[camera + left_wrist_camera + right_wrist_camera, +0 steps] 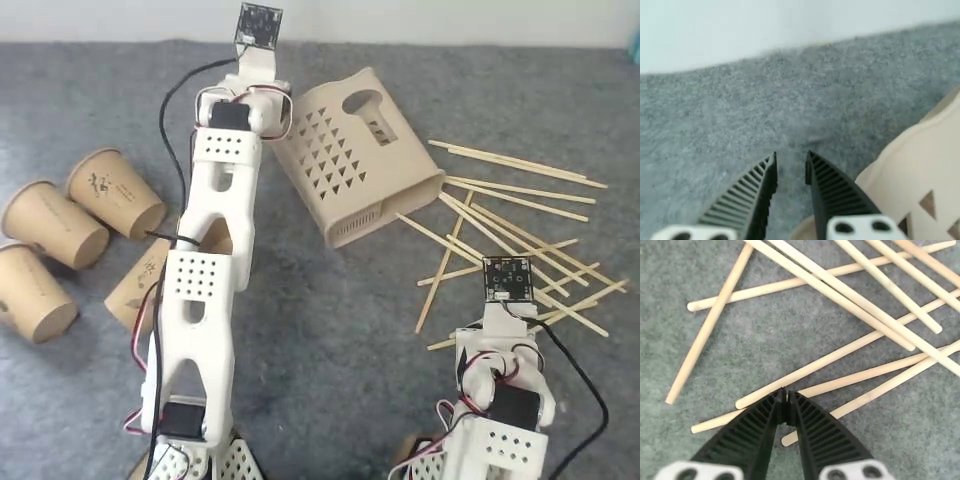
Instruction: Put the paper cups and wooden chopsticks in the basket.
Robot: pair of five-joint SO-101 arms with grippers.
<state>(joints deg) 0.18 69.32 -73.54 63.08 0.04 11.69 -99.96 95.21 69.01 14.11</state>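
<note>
Basket [340, 160]: beige, lying on its side near the far middle of the tabletop [330, 340]. One wall has triangle holes, and a handle cut-out is in the same wall.
Tabletop: covered with a grey, carpet-like surface.
Paper cups [115, 190]: I count four, all brown and all lying on their sides. They are in a loose group well to the left of the basket, and none is inside it. The one closest to the basket is partly hidden under the left arm [215, 200].
Wooden chopsticks [840, 299]: scattered on the tabletop at the right of the basket, many crossing each other. The closest ones lie just beside its lower right corner, and none is inside the basket.
Left arm: stretched along the left side of the basket, with its wrist near the basket's far left corner.
Left jaws: a little open, with a narrow gap and nothing between them. They are just beside the basket wall, above the grey surface.
Right arm [500, 400]: to the right of the basket and on the near side, with its wrist over the chopsticks.
Right jaws: closed, the tips meeting, low over one chopstick. I see nothing held between them.
</note>
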